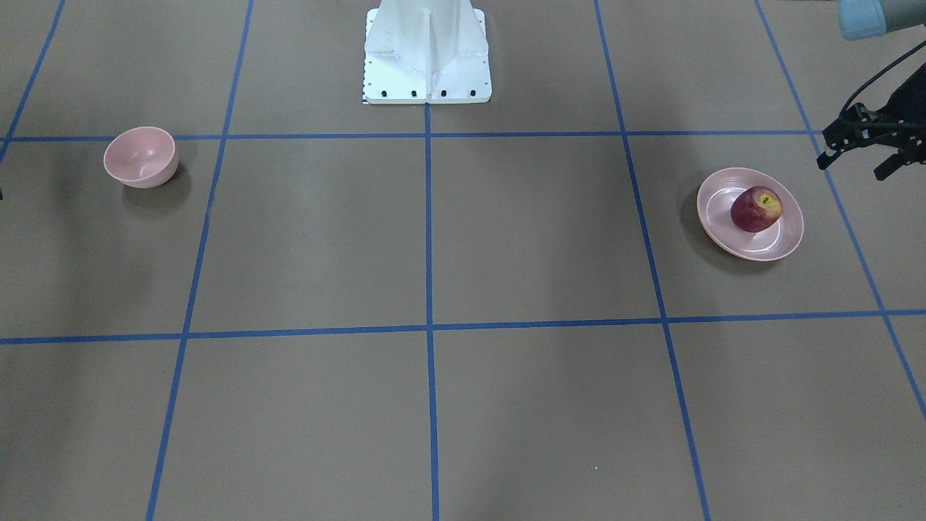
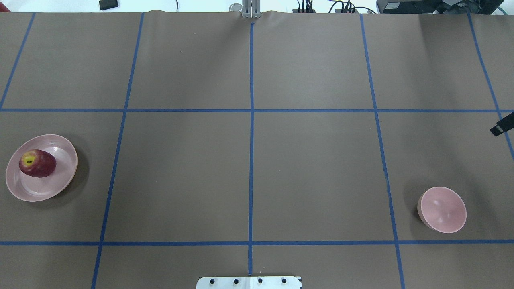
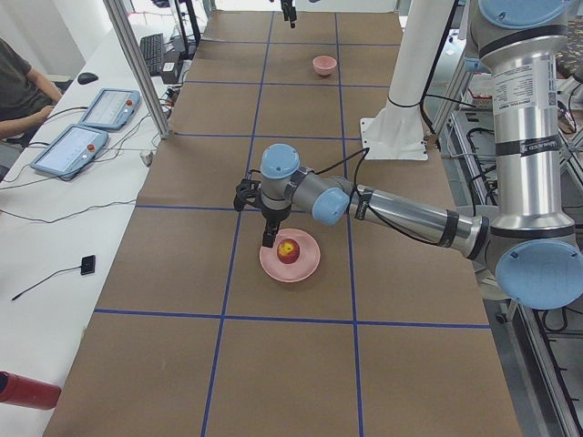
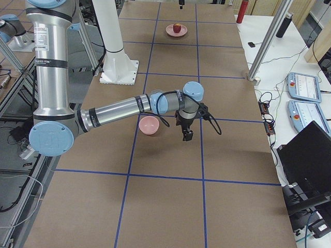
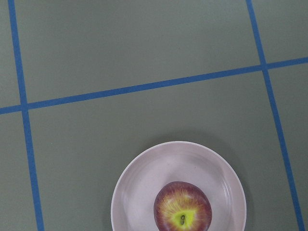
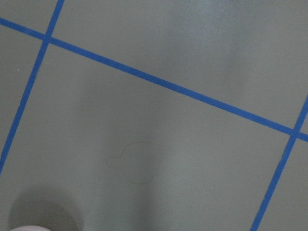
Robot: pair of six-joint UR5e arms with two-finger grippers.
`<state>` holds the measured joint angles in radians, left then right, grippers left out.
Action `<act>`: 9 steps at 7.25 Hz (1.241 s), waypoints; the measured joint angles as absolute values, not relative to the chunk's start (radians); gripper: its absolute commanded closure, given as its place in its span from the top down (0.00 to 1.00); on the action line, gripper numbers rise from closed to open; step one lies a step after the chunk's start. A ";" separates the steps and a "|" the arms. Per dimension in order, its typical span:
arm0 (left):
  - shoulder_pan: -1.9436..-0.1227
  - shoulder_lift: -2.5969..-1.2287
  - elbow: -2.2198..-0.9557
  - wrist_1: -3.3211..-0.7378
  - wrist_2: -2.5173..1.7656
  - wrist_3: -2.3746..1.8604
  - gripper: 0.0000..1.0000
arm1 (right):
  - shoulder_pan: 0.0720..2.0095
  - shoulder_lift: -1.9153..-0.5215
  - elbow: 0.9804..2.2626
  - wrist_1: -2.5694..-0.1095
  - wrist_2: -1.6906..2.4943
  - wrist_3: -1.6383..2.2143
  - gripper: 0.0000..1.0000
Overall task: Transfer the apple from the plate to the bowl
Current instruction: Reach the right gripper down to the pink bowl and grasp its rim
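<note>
The dark red apple (image 1: pixel 756 210) with a yellow stem patch lies on the wide pink plate (image 1: pixel 723 224) on my left side. The left wrist view looks down on the apple (image 5: pixel 183 209) and the plate (image 5: pixel 139 192). My left gripper (image 1: pixel 854 168) hovers open and empty above the table just beside the plate, apart from the apple. The small deep pink bowl (image 2: pixel 441 209) stands empty far off on my right side. My right gripper (image 4: pixel 186 135) hangs above the table beside the bowl (image 4: pixel 149 124); only one black tip (image 2: pixel 502 125) shows overhead, and I cannot tell whether it is open or shut.
The white robot pedestal (image 1: pixel 427 54) stands at the table's near middle edge. Blue tape lines (image 2: pixel 251 140) grid the brown tabletop. A side bench with tablets (image 3: pixel 68 150), a seated person (image 3: pixel 18 91) and a red bottle (image 3: pixel 23 391) lies beyond the table's far edge.
</note>
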<state>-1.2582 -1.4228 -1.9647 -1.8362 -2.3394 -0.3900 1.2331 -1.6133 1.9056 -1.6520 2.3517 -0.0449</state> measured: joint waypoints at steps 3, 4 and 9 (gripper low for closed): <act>-1.258 -1.423 -1.968 -1.836 -2.340 -0.391 0.98 | 1.058 -1.816 1.994 -1.271 2.335 0.246 1.00; -1.258 -1.423 -1.968 -1.836 -2.339 -0.391 0.98 | 0.987 -1.877 1.992 -1.101 2.283 0.398 1.00; -1.259 -1.422 -1.968 -1.836 -2.335 -0.391 0.98 | 0.750 -1.924 1.942 -0.963 2.101 0.575 0.56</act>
<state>-1.2591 -1.4220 -1.9681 -1.8362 -2.3351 -0.3912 0.7505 -1.9236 1.9421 -0.9632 2.1006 0.5753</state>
